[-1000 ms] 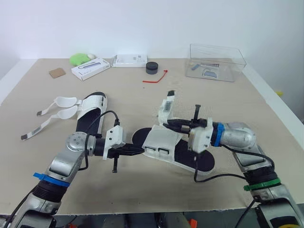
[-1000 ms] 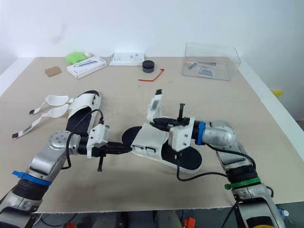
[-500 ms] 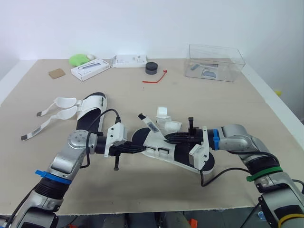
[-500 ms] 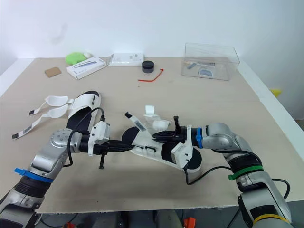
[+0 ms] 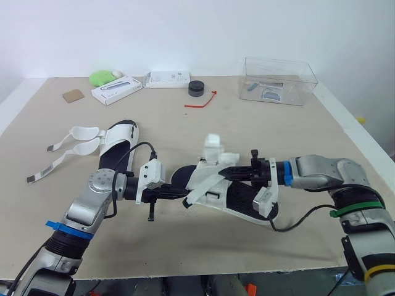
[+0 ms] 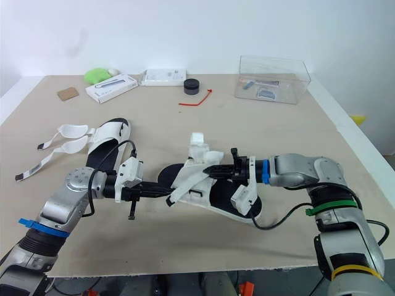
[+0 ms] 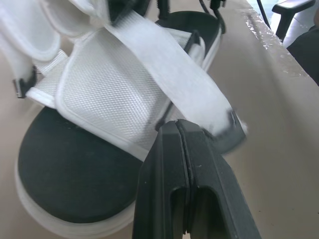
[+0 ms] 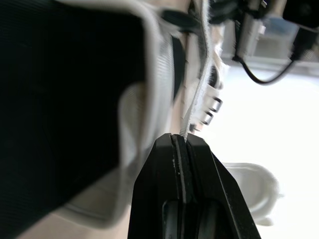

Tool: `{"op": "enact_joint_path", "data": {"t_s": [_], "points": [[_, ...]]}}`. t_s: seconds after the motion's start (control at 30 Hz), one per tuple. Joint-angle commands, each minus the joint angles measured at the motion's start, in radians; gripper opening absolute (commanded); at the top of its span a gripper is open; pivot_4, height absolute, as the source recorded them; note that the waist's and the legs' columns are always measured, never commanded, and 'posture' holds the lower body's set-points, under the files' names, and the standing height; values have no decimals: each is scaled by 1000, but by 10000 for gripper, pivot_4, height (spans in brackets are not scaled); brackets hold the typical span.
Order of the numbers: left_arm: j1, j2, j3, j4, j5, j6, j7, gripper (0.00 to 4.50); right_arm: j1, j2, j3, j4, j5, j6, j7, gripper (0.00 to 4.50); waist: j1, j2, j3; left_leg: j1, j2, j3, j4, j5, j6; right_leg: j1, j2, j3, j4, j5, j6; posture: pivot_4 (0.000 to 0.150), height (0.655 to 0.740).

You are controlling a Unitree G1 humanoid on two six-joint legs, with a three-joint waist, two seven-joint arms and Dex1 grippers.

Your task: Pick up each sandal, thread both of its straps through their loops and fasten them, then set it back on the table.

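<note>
sandal: lies between the two grippers, its long axis set along the line joining them.
right gripper: fingers are pinched on the thin edge of the white strap.
strap run: slanted from the right jaws toward the left jaws, free end just beside them.
left gripper: fingers are pressed together at the upper's edge.

Bright, even light leaves soft shadows on the table; the right wrist background glares white.

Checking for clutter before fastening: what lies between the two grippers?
The sandal: left gripper pinches its upper, right gripper its strap; head views show it.
</note>
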Motion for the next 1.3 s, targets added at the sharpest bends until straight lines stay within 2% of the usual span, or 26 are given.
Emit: {"op": "enact_joint_path", "data": {"t_s": [0.03, 0.23, 0.33, 0.47, 0.6, 0.8, 0.87, 1.0, 1.17, 1.3], "points": [[-18, -2, 15, -18, -22, 8, 2, 0, -38, -12, 18, 12, 72, -13, -42, 7266, -1, 0, 0, 0, 0, 0, 0, 0, 0, 0, 0, 0, 0, 0, 0, 1500, 7400], [-42, -20, 28, -11, -50, 71, 24, 0, -32, -45, 101, -22, 248, -32, 0, 30227, -6, 0, 0, 0, 0, 0, 0, 0, 0, 0, 0, 0, 0, 0, 0, 1500, 7400], [-54, -17, 25, 7, -42, 75, 23, 0, 4, -89, 189, -59, 512, 83, 104, 30227, -7, 0, 0, 0, 0, 0, 0, 0, 0, 0, 0, 1, 0, 0, 1, 1500, 7400], [-63, -19, 19, 24, -33, 69, 19, 0, 114, -182, 248, -156, 893, 340, 337, 30227, -3, 0, 0, 0, 0, 0, 0, 0, 1, 1, -1, 1, 0, 1, 1, 1500, 7400], [-76, -24, 16, 45, -24, 56, 19, 0, 229, -239, 194, -239, 1067, 544, 489, 30227, -1, 0, 0, 1, 0, -1, 0, -1, 1, 2, -2, 0, -1, 1, 1, 1500, 7400], [-164, -27, 44, 168, -10, -17, -3, 0, 469, -348, 54, -695, 1568, 1233, 607, 30227, 3, 0, 0, 0, 1, -2, 1, -1, 1, 1, -1, -1, 0, 1, 1, 1500, 7400], [-193, -30, 56, 216, -11, -45, -6, 0, 505, -362, 10, -808, 1659, 1379, 613, 30227, 0, 0, 0, 1, 2, -2, 1, -1, 1, 1, 0, -1, 0, 1, 1, 1500, 7400], [-250, -41, 70, 301, -12, -86, -11, 0, 539, -360, -39, -954, 1711, 1564, 634, 30227, 3, 0, 0, 0, 3, -3, 2, -1, 1, 1, 4, -3, 0, -1, 4, 1500, 7400], [-273, -59, 31, 414, 75, -219, -7, 0, 584, -362, -41, -1045, 1740, 1795, 652, 30227, 6, 0, 0, -1, 2, -3, 2, -1, 1, 1, 3, -3, 0, -2, 5, 1500, 7400], [-268, -75, 9, 464, 125, -302, -18, 0, 634, -359, -54, -1085, 1737, 1898, 683, 30227, 6, 0, 0, -4, 0, -3, 2, -1, 2, 0, 0, -3, -1, 0, 3, 1500, 7400]]}}
